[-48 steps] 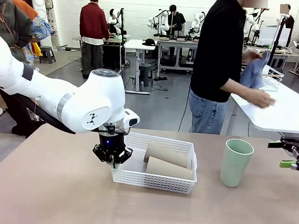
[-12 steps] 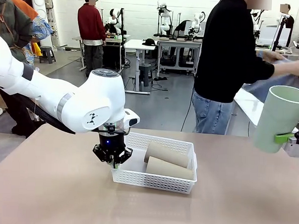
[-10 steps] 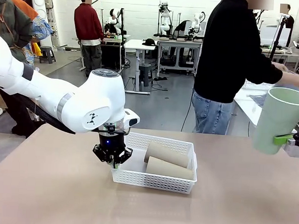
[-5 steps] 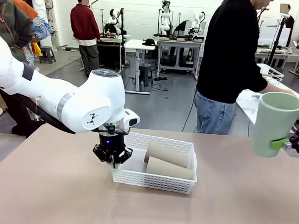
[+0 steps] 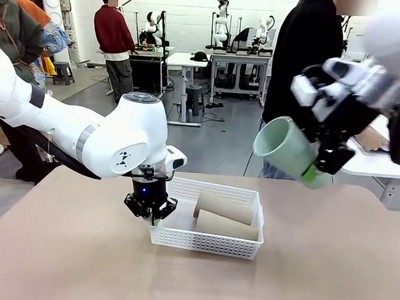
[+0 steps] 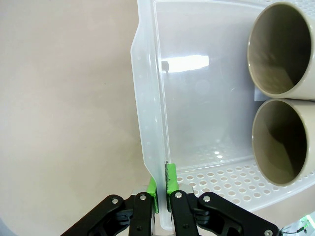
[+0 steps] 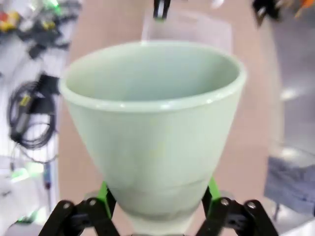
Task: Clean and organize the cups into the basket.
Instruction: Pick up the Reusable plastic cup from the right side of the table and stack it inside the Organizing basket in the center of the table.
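Two taupe-brown cups [image 5: 224,205] [image 5: 226,225] lie on their sides in the white lattice basket [image 5: 206,242] at the table's middle; the left wrist view looks into their open mouths [image 6: 284,50] [image 6: 288,140]. My left gripper [image 5: 151,214] is shut on the basket's left rim [image 6: 147,147]. The mint green cup [image 5: 287,152] hangs tilted in the air to the right of and above the basket, mouth pointing left. My right gripper [image 5: 322,170] is shut on its lower part [image 7: 155,147].
A person in a black top stands behind the far right of the table [image 5: 62,263], one hand on a white side table [image 5: 369,161]. Bare tabletop lies in front of the basket and on both sides.
My right arm has swung the green cup from the right edge up and left toward the basket, tipping it from upright to mouth-left. The left gripper and basket stayed still.
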{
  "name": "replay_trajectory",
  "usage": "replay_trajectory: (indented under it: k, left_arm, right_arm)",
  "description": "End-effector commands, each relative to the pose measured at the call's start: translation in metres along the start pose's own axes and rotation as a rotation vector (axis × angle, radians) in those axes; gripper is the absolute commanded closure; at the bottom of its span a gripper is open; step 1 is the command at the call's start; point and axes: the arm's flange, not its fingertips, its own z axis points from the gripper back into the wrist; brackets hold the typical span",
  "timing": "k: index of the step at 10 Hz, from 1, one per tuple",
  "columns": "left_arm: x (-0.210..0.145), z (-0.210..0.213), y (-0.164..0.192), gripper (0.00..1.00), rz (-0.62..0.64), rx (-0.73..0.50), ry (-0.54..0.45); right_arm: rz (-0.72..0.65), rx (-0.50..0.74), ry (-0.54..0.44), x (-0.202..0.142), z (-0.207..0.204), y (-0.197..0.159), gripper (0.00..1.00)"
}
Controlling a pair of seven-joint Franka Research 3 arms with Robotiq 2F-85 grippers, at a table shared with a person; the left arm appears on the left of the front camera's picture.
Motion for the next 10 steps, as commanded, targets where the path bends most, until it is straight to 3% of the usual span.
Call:
replay_trajectory:
  k: [1, 5, 10]
  left_arm:
    - [0.000, 0.003, -0.001, 1.00, -0.006, -0.005, -0.015]
    - [0.000, 0.003, -0.001, 1.00, -0.006, -0.005, -0.015]
    - [0.000, 0.003, -0.001, 1.00, -0.006, -0.005, -0.015]
  right_arm:
    - [-0.028, 0.152, 0.148, 0.021, -0.028, -0.033, 0.19]
    - [-0.049, 0.271, 0.219, 0.070, -0.084, -0.065, 0.19]
    - [-0.057, 0.333, 0.136, 0.068, -0.131, -0.089, 0.19]
